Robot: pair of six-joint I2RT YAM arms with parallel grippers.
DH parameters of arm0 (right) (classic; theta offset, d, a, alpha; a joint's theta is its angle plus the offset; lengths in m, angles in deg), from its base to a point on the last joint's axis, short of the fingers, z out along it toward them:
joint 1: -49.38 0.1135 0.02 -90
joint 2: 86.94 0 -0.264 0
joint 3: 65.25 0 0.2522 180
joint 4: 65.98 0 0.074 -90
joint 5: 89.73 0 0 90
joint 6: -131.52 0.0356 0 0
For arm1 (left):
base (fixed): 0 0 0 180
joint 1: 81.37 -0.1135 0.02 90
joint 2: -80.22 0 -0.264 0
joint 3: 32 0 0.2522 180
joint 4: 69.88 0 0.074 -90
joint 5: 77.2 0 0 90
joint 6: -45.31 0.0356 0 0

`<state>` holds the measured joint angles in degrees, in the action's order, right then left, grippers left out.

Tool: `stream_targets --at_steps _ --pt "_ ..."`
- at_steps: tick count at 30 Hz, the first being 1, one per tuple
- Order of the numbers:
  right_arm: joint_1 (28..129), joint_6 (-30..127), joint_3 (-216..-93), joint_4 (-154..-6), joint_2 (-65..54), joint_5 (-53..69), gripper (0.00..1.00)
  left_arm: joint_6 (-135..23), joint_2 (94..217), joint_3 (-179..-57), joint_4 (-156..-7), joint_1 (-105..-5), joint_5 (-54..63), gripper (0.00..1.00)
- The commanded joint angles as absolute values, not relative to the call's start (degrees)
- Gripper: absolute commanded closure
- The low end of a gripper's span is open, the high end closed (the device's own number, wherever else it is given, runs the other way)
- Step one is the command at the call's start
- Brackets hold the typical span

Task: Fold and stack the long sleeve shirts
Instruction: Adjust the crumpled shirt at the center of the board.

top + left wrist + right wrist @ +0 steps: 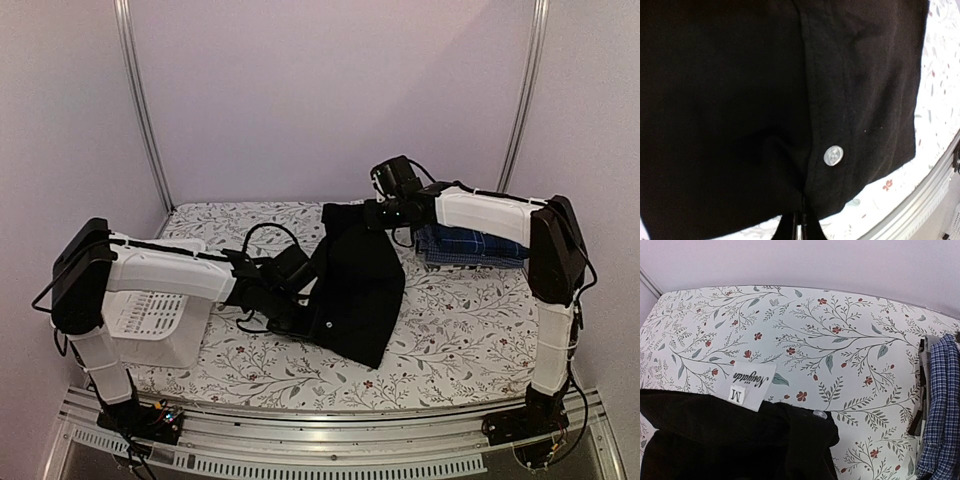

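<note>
Over the flowered desk (pixel 450 335), your left end effector (pixel 801 217) and right end effector (pixel 365 215) both grasp the black shirt (pixel 355 285), lifted up.

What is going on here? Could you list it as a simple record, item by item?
Black shirt: held up between both grippers, draping down
Left gripper: pinching an edge near a pale button
Right gripper: holding the collar end, where a label reads M
Plaid shirt: blue, folded, far right of the table
Basket: white, slotted, on the left
Table: covered with a floral print
</note>
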<state>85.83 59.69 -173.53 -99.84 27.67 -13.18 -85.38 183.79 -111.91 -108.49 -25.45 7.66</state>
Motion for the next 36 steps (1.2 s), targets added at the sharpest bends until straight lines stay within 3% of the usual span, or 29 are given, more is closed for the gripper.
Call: stream_targets --at_steps 1,2,4,7,10,16,26,36 --pt "84.98 54.83 -180.40 -98.13 35.41 -9.70 0.99 -89.46 181.17 -111.66 -112.61 -21.70 6.23 0.98" --pt "84.98 54.09 -181.85 -98.38 37.28 -9.01 0.96 -89.97 180.62 -111.98 -113.02 -21.45 6.52 0.93" --pt "84.96 53.31 -184.25 -99.72 39.29 -7.79 0.87 -90.57 179.13 -112.81 -114.01 -21.29 7.74 0.73" --pt "85.02 52.65 -185.81 -101.01 40.43 -6.31 0.60 -90.69 176.82 -114.75 -115.55 -21.45 10.01 0.55" --pt "85.06 52.57 -185.60 -102.21 39.00 -6.13 0.39 -90.87 175.49 -116.51 -116.60 -22.07 12.18 0.53" --pt "86.11 54.14 -180.62 -104.26 32.37 -6.94 0.18 -89.61 175.93 -115.99 -114.39 -27.25 12.06 0.45" --pt "92.70 61.99 -163.60 -104.11 21.55 -9.55 0.15 -83.28 184.96 -120.02 -109.81 -35.70 10.92 0.37" --pt "92.14 64.96 -151.87 -98.93 19.44 -8.92 0.29 -78.09 195.61 -124.92 -108.72 -42.67 8.66 0.36"
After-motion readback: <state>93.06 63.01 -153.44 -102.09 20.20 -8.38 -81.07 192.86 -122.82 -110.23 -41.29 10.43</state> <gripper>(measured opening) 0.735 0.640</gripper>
